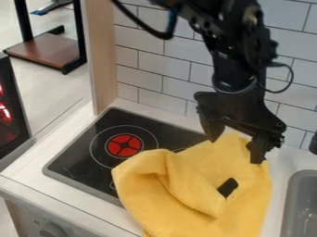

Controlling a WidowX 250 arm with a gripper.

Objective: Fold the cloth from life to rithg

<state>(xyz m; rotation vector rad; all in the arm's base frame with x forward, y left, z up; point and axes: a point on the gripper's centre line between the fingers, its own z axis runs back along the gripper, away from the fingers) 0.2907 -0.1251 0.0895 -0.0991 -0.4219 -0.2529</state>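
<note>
Lying bunched in loose folds, the yellow cloth (145,185) covers the right part of the stove (80,162) and goes onto the white counter (280,173). Its long axis seems to run from the far end to the near edge. The gripper (236,150) hangs at the far right end, its fingers apart, holding nothing. Most of the cloth lies nearer and to the left, so the next grasp probably needs the left edge. A small black piece (228,188) rests on top. The grey sink (288,206) is at right; its contents I cannot tell.

Camera near, above counter (68,194), slanting down toward tiled wall (148,65).
</note>
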